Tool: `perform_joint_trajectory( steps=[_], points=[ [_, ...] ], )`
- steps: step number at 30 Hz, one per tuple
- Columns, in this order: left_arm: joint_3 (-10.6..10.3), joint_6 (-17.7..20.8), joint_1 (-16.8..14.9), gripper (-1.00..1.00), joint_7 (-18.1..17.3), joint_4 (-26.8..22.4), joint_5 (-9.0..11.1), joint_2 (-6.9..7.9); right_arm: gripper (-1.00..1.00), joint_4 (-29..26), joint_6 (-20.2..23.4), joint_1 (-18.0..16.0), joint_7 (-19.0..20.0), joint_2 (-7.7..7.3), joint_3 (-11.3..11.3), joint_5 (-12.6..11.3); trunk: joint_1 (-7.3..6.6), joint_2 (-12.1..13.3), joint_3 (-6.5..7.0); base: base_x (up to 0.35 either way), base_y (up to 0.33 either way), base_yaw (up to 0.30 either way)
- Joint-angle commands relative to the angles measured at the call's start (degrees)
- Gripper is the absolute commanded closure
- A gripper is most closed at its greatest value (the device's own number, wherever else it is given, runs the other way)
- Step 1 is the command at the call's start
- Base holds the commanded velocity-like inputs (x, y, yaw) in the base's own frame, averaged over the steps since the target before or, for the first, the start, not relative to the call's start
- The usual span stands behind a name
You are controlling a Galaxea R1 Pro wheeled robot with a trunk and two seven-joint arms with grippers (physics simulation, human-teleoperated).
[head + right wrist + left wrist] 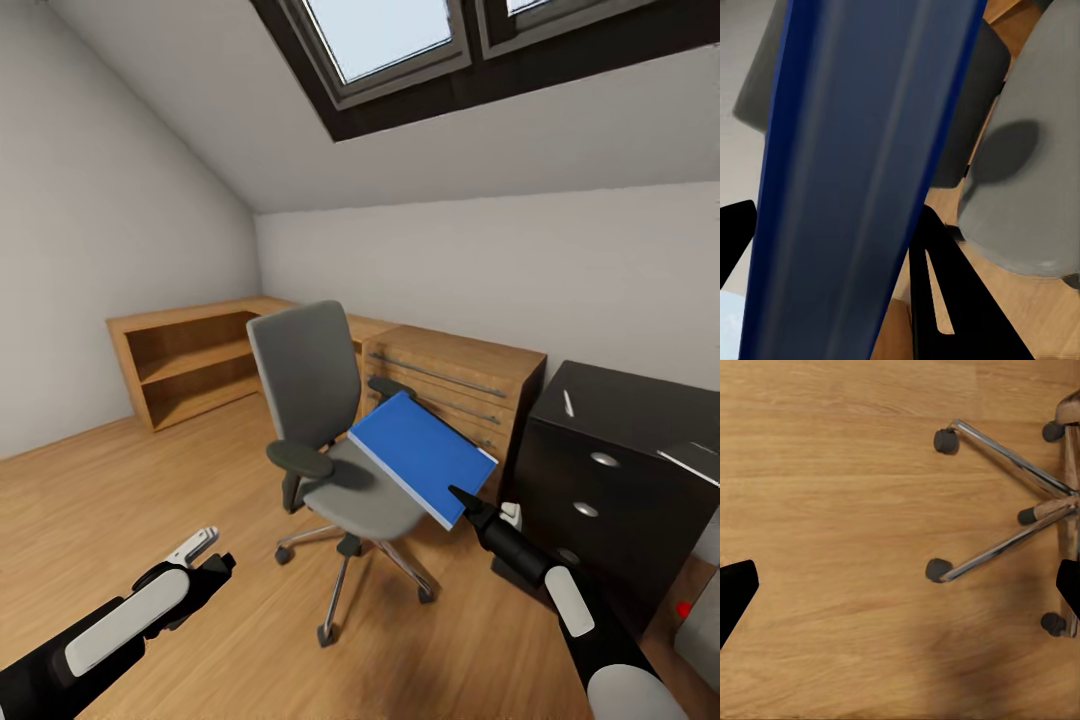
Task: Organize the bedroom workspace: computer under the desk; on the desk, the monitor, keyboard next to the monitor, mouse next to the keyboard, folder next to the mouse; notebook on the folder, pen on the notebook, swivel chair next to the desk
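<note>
Sloped white walls and a skylight [385, 40] close in a small attic room with a wooden floor [120, 500]. Along the far wall runs a low wooden shelf unit [190, 365], and to its right stands a wooden drawer cabinet [460, 385]. Farther right, near the robot, is a black cabinet [620, 470] with pale round knobs.

Near the middle of the room stands the grey swivel chair [320, 420], its back toward the far left and its star base of chrome legs and black casters resting on the floor. In the left wrist view the chair's legs and casters [1009, 510] spread over the floorboards.

The blue folder [422, 455] is lifted off the chair and hangs tilted in the air, just above and to the right of the seat, in front of the drawer cabinet. The right gripper [468, 500] holds it by its near right corner, with the jaws pinching the folder's edge. In the right wrist view the folder [862, 172] runs as a broad blue band between the dark fingers [937, 292], with the grey seat behind it.

The left gripper [205, 555] hovers low over the floor at the near left, well apart from the chair, holding nothing. Its dark fingertips [735, 592] sit at opposite edges of the left wrist view, so the jaws are spread wide.
</note>
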Motion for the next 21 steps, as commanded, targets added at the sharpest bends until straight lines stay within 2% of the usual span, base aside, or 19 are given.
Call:
perform_joint_trajectory(
  steps=[1, 14, 19, 21],
  points=[
    [-0.13, -0.06, -0.08, -1.0, 0.2, -0.05, 0.16, 0.04, 1.0, 0.02, 0.41, -0.04, 0.05, 0.01, -0.09, -0.24, -0.26, 0.38, 0.12, -0.292, 0.0, 0.0],
    [-0.12, -0.12, -0.08, -1.0, 0.22, -0.05, 0.2, 0.0, 1.0, 0.09, 0.41, -0.04, 0.01, 0.01, -0.09, -0.23, -3.12, 5.6, 2.46, -0.33, 0.0, 0.0],
    [-0.57, -0.05, -0.08, -1.0, 0.23, 0.47, 0.34, -0.26, 1.0, 0.05, 0.41, -0.04, 0.01, -0.01, -0.09, -0.26, -4.22, 7.6, 3.36, -0.108, 0.0, 0.0],
    [-1.99, -0.04, -0.08, -1.0, 0.24, 1.67, 0.33, -1.12, 1.0, -0.01, 0.41, -0.04, 0.04, -0.04, -0.09, -0.29, -4.66, 8.4, 3.72, -0.026, 0.0, 0.0]
  ],
)
